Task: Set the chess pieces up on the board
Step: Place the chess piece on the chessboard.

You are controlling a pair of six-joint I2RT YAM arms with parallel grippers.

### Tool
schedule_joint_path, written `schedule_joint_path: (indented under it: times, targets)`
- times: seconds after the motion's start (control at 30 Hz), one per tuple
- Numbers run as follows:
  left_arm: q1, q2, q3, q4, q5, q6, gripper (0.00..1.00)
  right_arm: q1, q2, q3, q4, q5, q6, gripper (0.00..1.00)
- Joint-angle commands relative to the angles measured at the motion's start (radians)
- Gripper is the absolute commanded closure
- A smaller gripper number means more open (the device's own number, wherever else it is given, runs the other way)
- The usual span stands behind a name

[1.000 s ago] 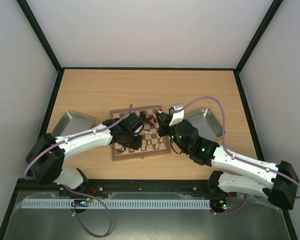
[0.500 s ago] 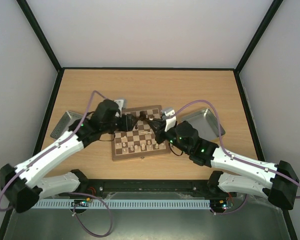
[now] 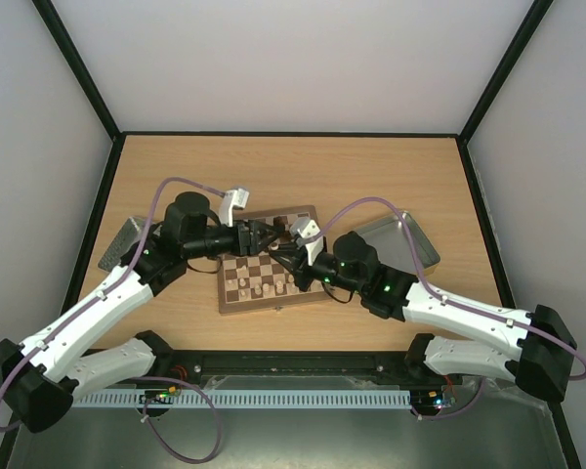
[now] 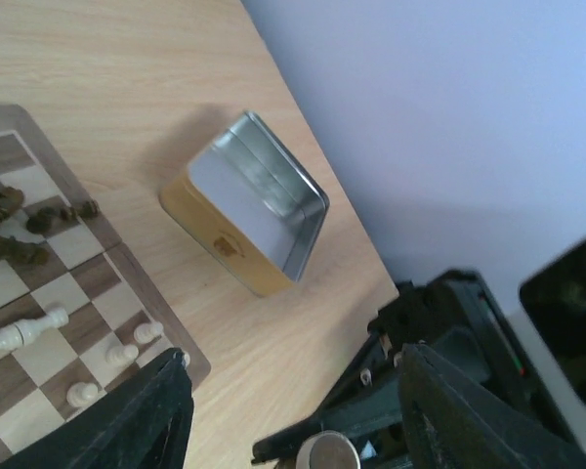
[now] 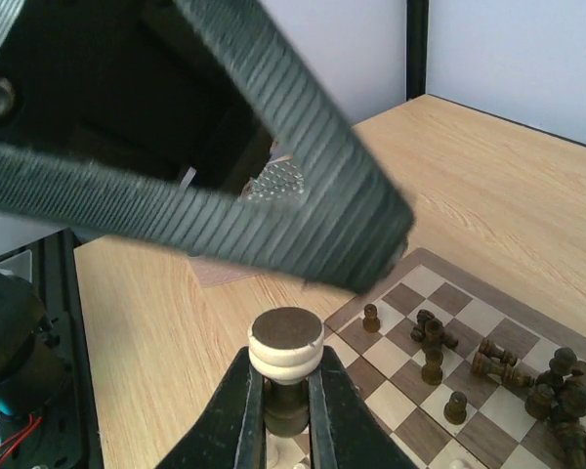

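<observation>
Right pincer (image 5: 286,386) is clamped tight on a small turned-wood chess piece (image 5: 286,340), which has a cream collar under a dark round end face, probably its foot. The body between the fingers sits in shadow, so I can't call its colour. Its long axis runs out along the fingers with the end face pointing away from the wrist, so the piece rides tilted, not upright.

Right in front of it, the left pincer (image 4: 295,357) stands wide open and grips nothing. One ribbed black finger (image 5: 293,176) hangs just above that end face, apart from it.

The two meet over the middle of the square wooden chessboard (image 3: 273,306), the left pincer reaching in at the far-left part, the right one from the right edge. On the near rows stand the cream figures (image 3: 264,286). On the far side are the dark brown figures (image 5: 557,391), several toppled in a heap.

Out on the wooden table (image 3: 371,166) there's a grey metal tray (image 3: 405,239) right of the chessboard and another (image 3: 125,244) to the left.

The right arm has the chess piece, but the open left pincer is there to take it over, so placing it looks like the left arm's job. The chessboard lies straight beneath, and the wrist must tip that end face down before a square can take it.
</observation>
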Motion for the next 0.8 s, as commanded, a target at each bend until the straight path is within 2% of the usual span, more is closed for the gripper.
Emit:
schedule_joint_path:
  times: [0.0,0.13,0.3,0.43,0.57,0.67,0.77]
  targets:
    - [0.007,0.005,-0.019,0.011,0.135,0.033,0.44,0.006,0.014,0.043,-0.013,0.011,-0.026,0.94]
    - [0.007,0.01,-0.027,-0.012,0.171,0.053,0.5,0.004,0.022,0.048,-0.009,0.031,-0.023,0.94]
    - [0.008,0.036,-0.033,-0.02,0.205,0.054,0.67,0.004,0.034,0.055,-0.005,0.043,-0.019,0.94]
    - [0.008,0.047,-0.038,-0.028,0.215,0.058,0.73,0.004,0.039,0.059,0.0,0.06,-0.006,0.94]
    - [0.007,0.049,-0.051,-0.03,0.217,0.061,0.73,0.005,0.039,0.053,0.017,0.068,0.007,0.95]
    - [0.008,0.058,-0.057,-0.037,0.229,0.065,0.63,0.006,0.042,0.054,0.021,0.067,0.009,0.95]
    - [0.008,0.073,-0.056,-0.06,0.23,0.089,0.66,0.004,0.05,0.064,0.003,0.066,0.01,0.94]
